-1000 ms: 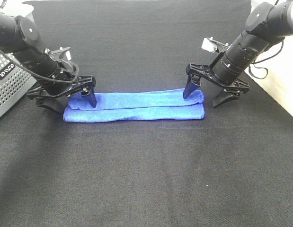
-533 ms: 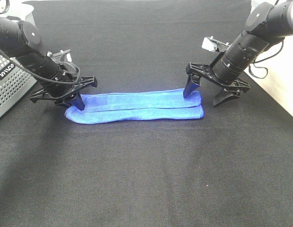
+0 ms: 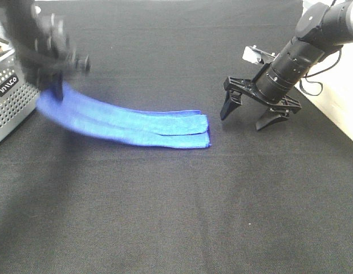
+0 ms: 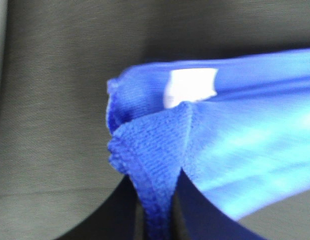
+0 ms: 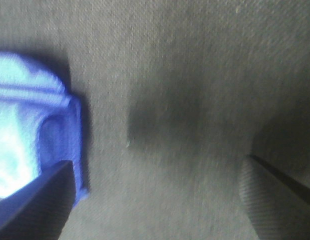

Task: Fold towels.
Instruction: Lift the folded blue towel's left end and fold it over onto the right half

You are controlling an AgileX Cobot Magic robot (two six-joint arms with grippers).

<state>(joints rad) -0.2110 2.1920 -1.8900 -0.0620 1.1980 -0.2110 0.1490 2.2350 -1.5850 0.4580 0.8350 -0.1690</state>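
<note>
The royal-blue towel (image 3: 130,121) lies folded into a long narrow strip on the black table. Its left end is lifted and blurred with motion. My left gripper (image 3: 51,94) is shut on that end near the grey basket. In the left wrist view the pinched blue towel (image 4: 160,155) shows its white tag (image 4: 191,86), with the fingers closed on the stitched edge. My right gripper (image 3: 248,116) is open and empty, standing on the table to the right of the towel's right end, apart from it. The right wrist view shows that towel end (image 5: 29,135) beside one open finger (image 5: 37,210).
A perforated grey basket (image 3: 8,100) stands at the left edge, close to my left gripper. The black table cover (image 3: 182,211) ends at the right, where a pale surface (image 3: 341,103) and cables show.
My left gripper closed on the towel's left end and pulled it up and to the left, dragging the whole strip leftward. The towel's right end slid away from my right gripper, which stayed put.
</note>
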